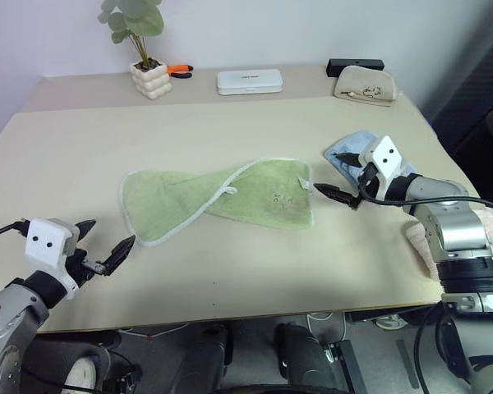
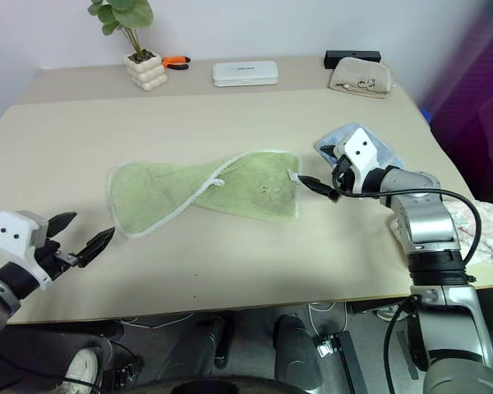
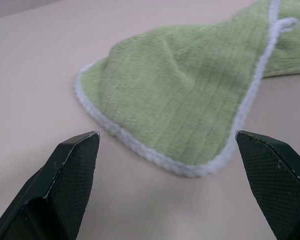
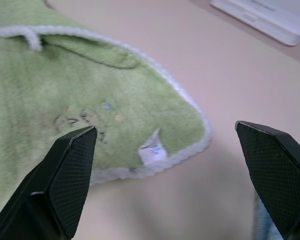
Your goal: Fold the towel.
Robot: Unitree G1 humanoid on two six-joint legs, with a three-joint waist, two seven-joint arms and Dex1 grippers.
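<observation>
The towel (image 1: 222,199) lies loosely twisted mid-table. Nearest, the left gripper (image 1: 105,244) hovers by its left corner, fingers spread wide, empty. Further on, the right gripper (image 1: 337,176), likewise wide and empty, seems just short of the right edge.

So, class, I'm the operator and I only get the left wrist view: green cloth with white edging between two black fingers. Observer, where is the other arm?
Observer: The right tool hovers open at the opposite end of the green towel, beside its corner label.
Operator: Is the towel folded already?
Observer: Not neatly; it lies twisted across the middle, where a white loop tab shows.
Operator: Any other cloth near it?
Observer: A light blue towel lies just behind the right tool.
Operator: And my tool?
Observer: The left tool is open, short of the towel's near edge, touching nothing.
</observation>
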